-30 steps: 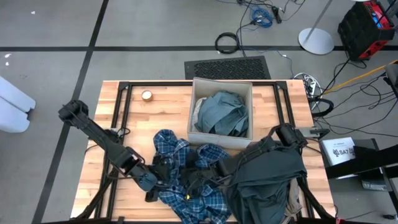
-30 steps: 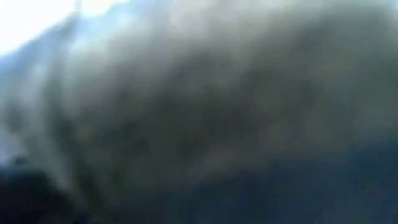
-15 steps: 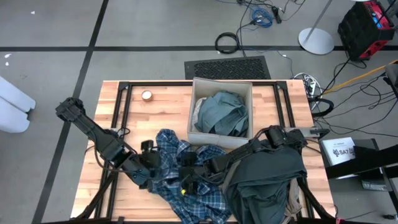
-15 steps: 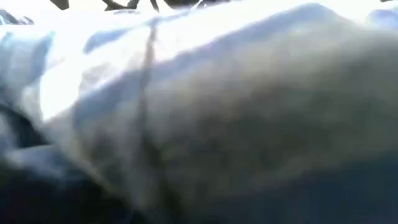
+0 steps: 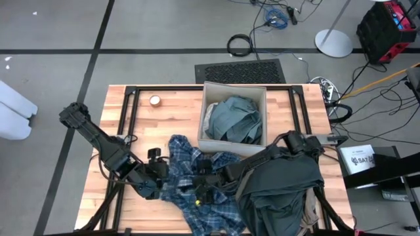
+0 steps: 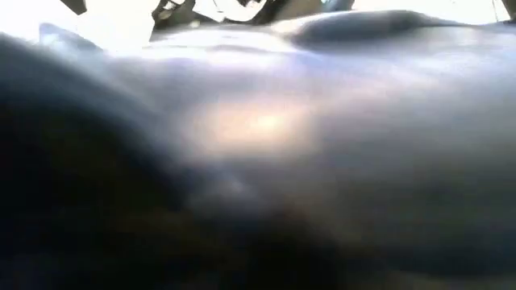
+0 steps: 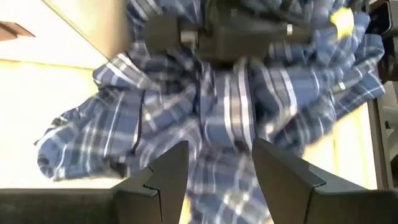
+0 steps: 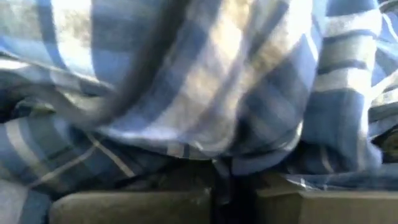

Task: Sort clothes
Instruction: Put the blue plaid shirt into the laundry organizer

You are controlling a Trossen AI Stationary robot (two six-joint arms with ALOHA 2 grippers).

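Blue-and-white plaid cotton shirt (image 5: 200,180) crumpled near front edge of pale wooden bench (image 5: 174,105), just before beige square fabric box (image 5: 205,143). Left gripper (image 5: 157,172) at shirt's left edge, fingers (image 7: 165,177) parted above the cloth with nothing between them. Right gripper (image 5: 205,178) pressed into shirt's middle, jaws closed on plaid fabric. Dark grey-green garment (image 5: 282,187) draped at front right corner, beneath right arm. Teal-green garment (image 5: 236,119) bundled inside box. Low view blocked by cloth.
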